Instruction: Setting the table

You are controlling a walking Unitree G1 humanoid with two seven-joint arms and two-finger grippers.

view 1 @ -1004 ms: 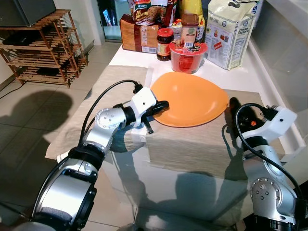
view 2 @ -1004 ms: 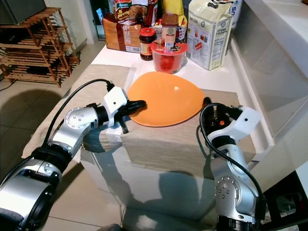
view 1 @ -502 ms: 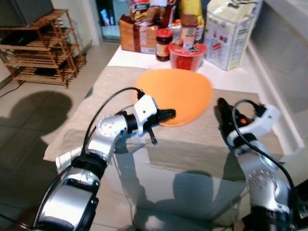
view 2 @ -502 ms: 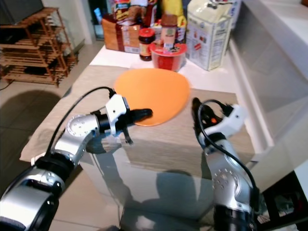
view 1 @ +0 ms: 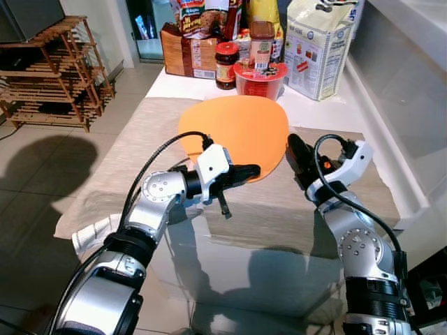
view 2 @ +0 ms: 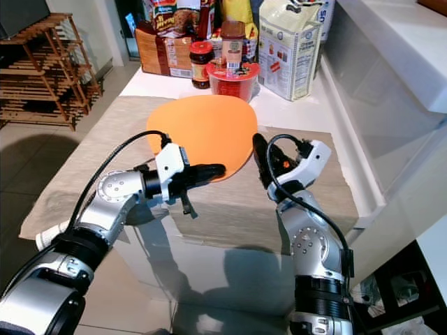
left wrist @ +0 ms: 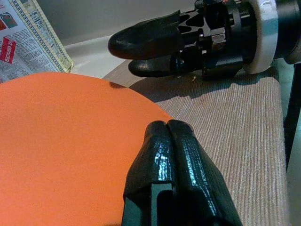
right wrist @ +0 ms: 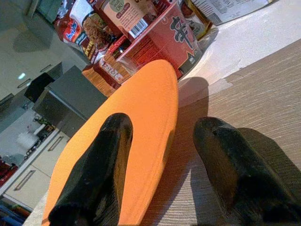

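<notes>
An orange plate (view 1: 234,132) is held by my left gripper above the beige cloth (view 1: 293,213) that covers the table, and looks tilted. My left gripper (view 1: 253,169) is shut, its tips on the plate's near rim; in the left wrist view the closed fingers (left wrist: 167,141) pinch the orange rim between them. My right gripper (view 1: 297,153) is open at the plate's right edge. In the right wrist view one finger (right wrist: 101,169) crosses the plate (right wrist: 155,99), the other (right wrist: 225,160) is over the cloth.
Behind the plate stand a red noodle cup (view 1: 260,78), a dark jar (view 1: 226,56), a flour bag (view 1: 318,45) and a bread package (view 1: 185,49). A wooden rack (view 1: 49,70) stands on the floor at the left. The table's front edge is just below my arms.
The camera has shifted. The plate now sits further left relative to the red cup and looks narrower. My right gripper has come in to its right edge; the left stays shut at the near rim.
</notes>
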